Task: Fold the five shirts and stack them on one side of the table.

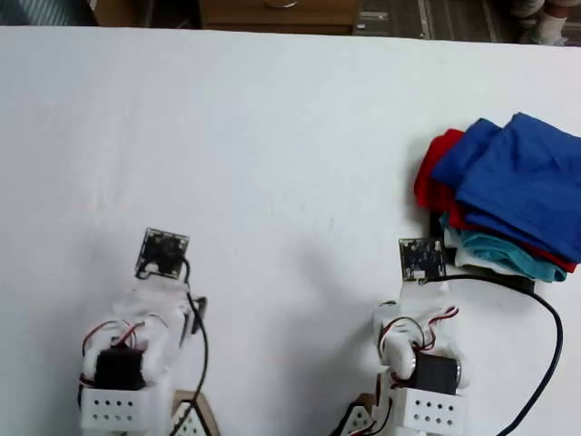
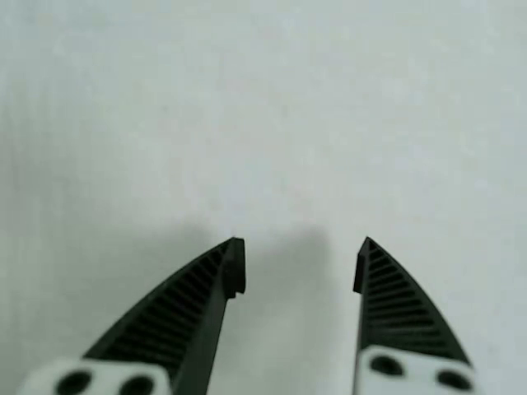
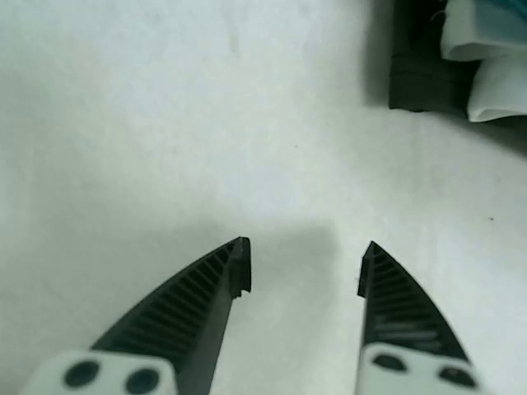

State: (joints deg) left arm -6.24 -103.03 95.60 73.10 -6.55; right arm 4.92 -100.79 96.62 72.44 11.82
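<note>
Already the shirts [image 1: 508,200] lie folded in one pile at the right edge of the table [image 1: 272,136], just beside my right arm [image 1: 418,363]. A blue shirt [image 1: 526,177] is on top, a red shirt [image 1: 434,182] under it. Then come a teal shirt [image 1: 495,254] and a white shirt [image 1: 467,259], with a black shirt [image 1: 438,227] at the bottom. From my right wrist I see the pile's near corner: the black fabric [image 3: 424,74] flat on the table, with white folds [image 3: 494,90] and a bit of teal [image 3: 494,16] resting on it.

My right gripper [image 3: 305,267] has its fingers spread wide and grasps nothing. It hangs over bare tabletop near the pile but apart from it. My left gripper [image 2: 298,263] is released just as wide, also with nothing between its fingers, over plain white surface well away from the shirts. My left arm [image 1: 136,354] sits drawn back at the near edge, as does my right.

A black cable [image 1: 545,345] loops across the table from my right arm below the pile. Beyond the far edge stands wooden furniture [image 1: 277,14].
</note>
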